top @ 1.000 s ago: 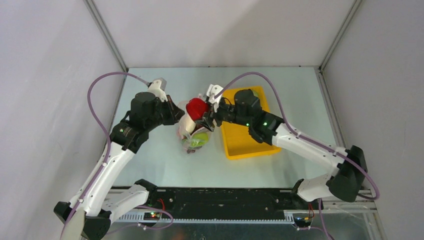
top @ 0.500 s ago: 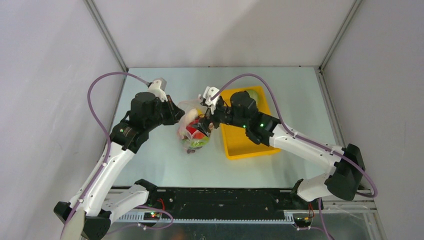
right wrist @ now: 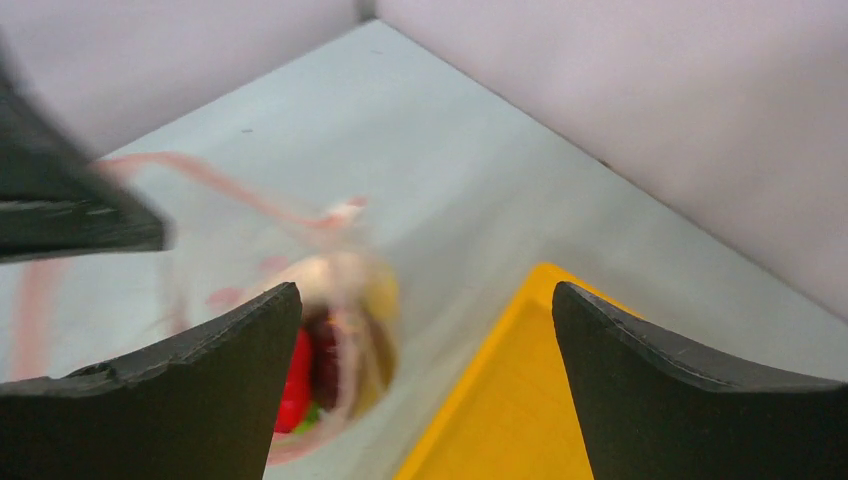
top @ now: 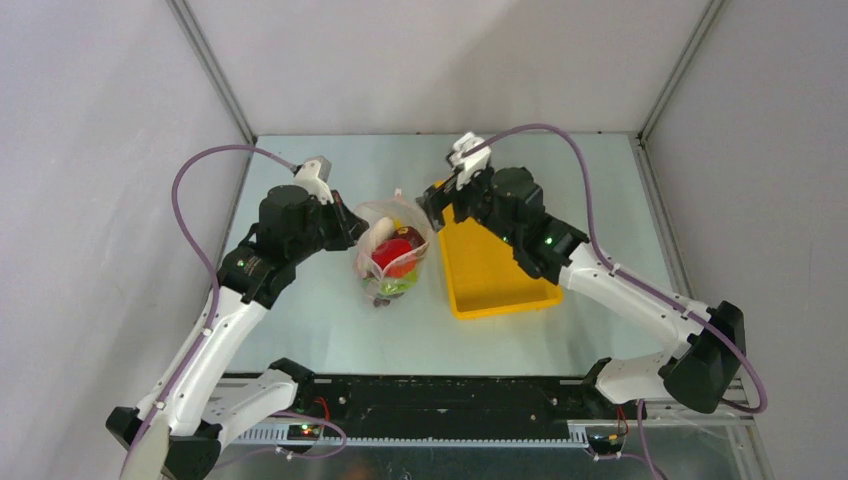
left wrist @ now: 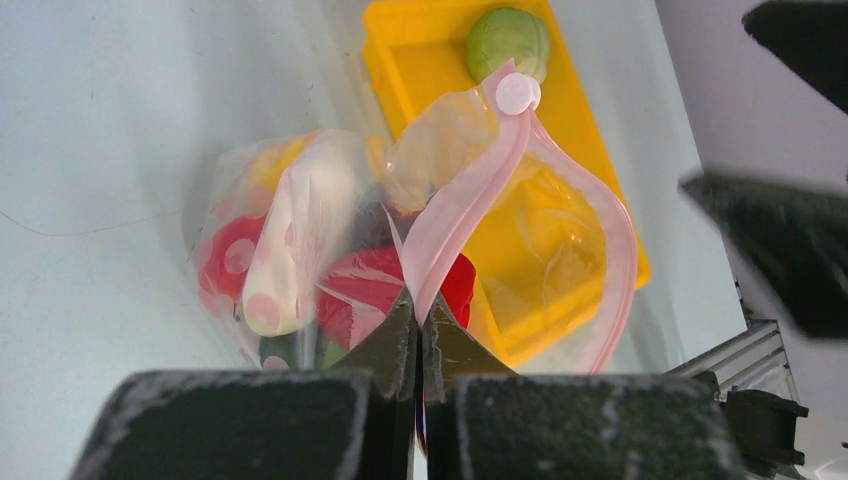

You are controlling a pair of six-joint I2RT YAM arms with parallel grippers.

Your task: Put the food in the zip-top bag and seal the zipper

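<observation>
The clear zip-top bag (top: 392, 250) lies between the arms with its mouth held open. It holds a red apple (top: 395, 252), a white radish (left wrist: 300, 235), a red piece and green pieces. My left gripper (left wrist: 418, 320) is shut on the pink zipper strip (left wrist: 470, 190) at the bag's mouth edge. My right gripper (right wrist: 425, 370) is open and empty, above the far left corner of the yellow tray (top: 495, 270), apart from the bag. A pale green cabbage (left wrist: 507, 38) sits in the tray's far end; my right arm hides it in the top view.
The yellow tray (right wrist: 520, 420) stands just right of the bag, almost touching it. Grey enclosure walls stand on three sides. A black rail runs along the near table edge (top: 430, 400).
My right gripper carried the red apple to the bag's mouth, let it go inside, then drew back up and to the right over the tray. My left gripper kept its hold.
</observation>
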